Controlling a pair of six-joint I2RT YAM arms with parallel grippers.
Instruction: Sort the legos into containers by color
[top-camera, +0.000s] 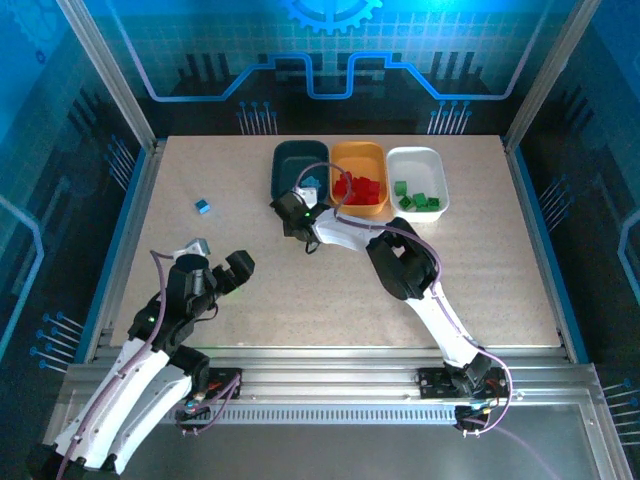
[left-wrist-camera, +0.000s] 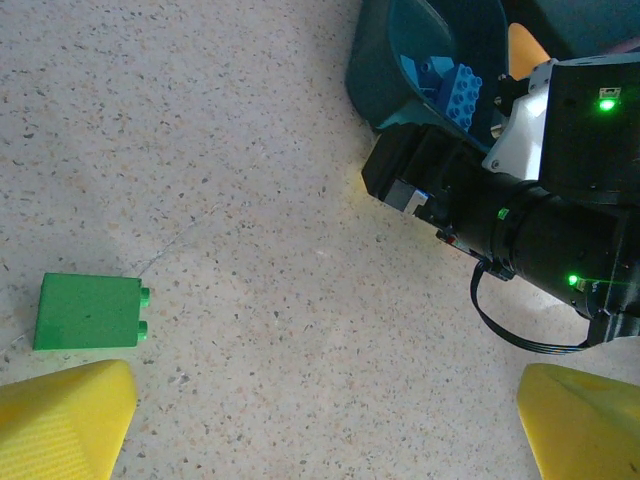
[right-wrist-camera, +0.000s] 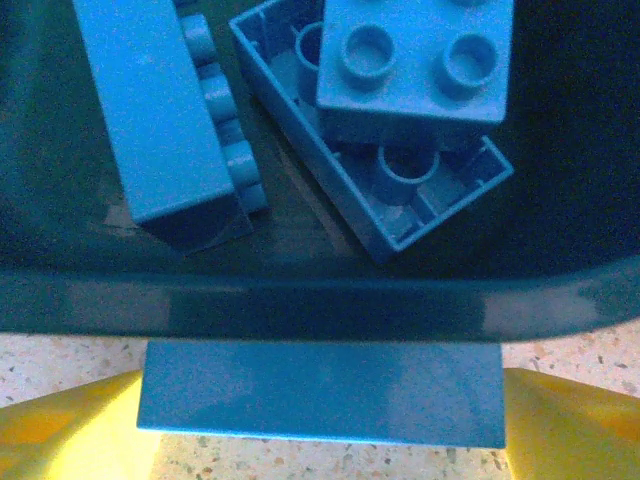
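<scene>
- Top view: the teal tub (top-camera: 290, 160) stands in a row with the orange tub (top-camera: 360, 212) next to it and the white tub (top-camera: 417, 152) beyond. Red bricks (top-camera: 358, 187) are in the orange tub and green bricks (top-camera: 417, 200) in the white, so the sort looks well advanced.
- The right claw (top-camera: 293, 208) sits at the teal tub's near rim, judged to be there to deliver blue.
- A stray blue brick (top-camera: 203, 206) lies on the tabletop (top-camera: 480, 270), well to the left of the teal tub and unsorted.
- The left claw (top-camera: 218, 255) hangs spread and empty, nearer the arm bases than that tub.
- Left wrist view: a green brick (left-wrist-camera: 88, 311) lies on its side, far from the teal tub and just beside one yellow finger (left-wrist-camera: 60, 420). It is judged the next pick.
- The right claw's black body stands between the left claw and the teal tub, blocking that path.
- Right wrist view: a long blue brick (right-wrist-camera: 320, 390) spans the gap between the yellow fingers, just outside the teal tub's rim and not yet inside.
- Whether the right claw is pinching it cannot be told.
- A few blue bricks (right-wrist-camera: 400, 110) lie on the tub floor behind the rim, leaving ample landing room.
</scene>
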